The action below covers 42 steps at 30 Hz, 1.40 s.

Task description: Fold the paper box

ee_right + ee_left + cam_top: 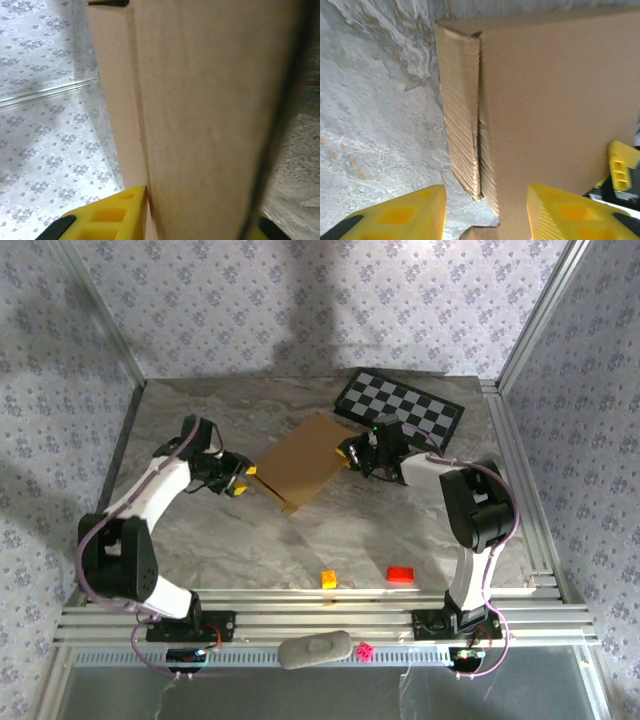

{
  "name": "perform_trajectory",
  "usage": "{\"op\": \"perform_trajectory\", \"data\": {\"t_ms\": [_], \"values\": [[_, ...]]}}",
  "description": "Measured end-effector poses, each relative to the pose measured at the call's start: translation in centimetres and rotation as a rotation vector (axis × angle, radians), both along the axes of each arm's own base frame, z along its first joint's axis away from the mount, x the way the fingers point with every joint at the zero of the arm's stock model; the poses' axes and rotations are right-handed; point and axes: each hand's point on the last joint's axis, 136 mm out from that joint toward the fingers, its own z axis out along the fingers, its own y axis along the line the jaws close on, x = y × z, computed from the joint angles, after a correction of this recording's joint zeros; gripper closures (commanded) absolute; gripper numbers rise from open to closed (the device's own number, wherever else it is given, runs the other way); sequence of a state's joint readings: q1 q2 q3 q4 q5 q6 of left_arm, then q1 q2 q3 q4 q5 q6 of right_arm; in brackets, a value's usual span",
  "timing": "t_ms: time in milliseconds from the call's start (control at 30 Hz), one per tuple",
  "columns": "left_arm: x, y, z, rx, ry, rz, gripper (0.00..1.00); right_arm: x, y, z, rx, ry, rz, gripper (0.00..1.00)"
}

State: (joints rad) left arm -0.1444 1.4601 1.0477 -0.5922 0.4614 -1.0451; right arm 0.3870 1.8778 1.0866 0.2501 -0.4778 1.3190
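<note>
Paper box near middle of counter. Left claw released, jaws apart astride box's left edge. Right claw grasping box's right edge, cardboard between jaws.

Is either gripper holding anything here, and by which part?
The right gripper has its fingers clamped on the paper box at its right edge. The left gripper straddles the box's left corner with fingers apart, not gripping.
</note>
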Motion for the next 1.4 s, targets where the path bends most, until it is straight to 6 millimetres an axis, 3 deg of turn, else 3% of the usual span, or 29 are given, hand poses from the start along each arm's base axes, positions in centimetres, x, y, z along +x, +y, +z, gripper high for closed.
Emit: {"op": "perform_trajectory", "data": {"t_ms": [133,267,433,800,1200,1400], "values": [[-0.5,0.7,1.2,0.005,-0.044,0.019,0.52,0.0,0.0,0.1,-0.018,0.003,0.012,0.78],[-1.1,0.3,-1.0,0.009,0.015,0.016,0.53,-0.2,-0.1,-0.5,-0.032,0.015,0.02,0.78],[-1.5,-0.8,-3.3,0.015,0.073,-0.013,0.61,-0.5,-0.1,-1.4,-0.046,0.029,0.034,0.78],[-1.7,-3.2,-6.6,0.042,0.134,-0.069,0.7,-0.8,-0.3,-2.7,-0.066,0.061,0.039,0.78],[-0.9,-3.5,-6.4,0.056,0.107,-0.066,0.69,-0.8,-0.5,-3.1,-0.065,0.072,0.041,0.79],[-0.8,-2.8,-5.5,0.082,0.087,-0.039,0.55,-0.7,-0.4,-3.2,-0.061,0.075,0.044,0.79]]}}
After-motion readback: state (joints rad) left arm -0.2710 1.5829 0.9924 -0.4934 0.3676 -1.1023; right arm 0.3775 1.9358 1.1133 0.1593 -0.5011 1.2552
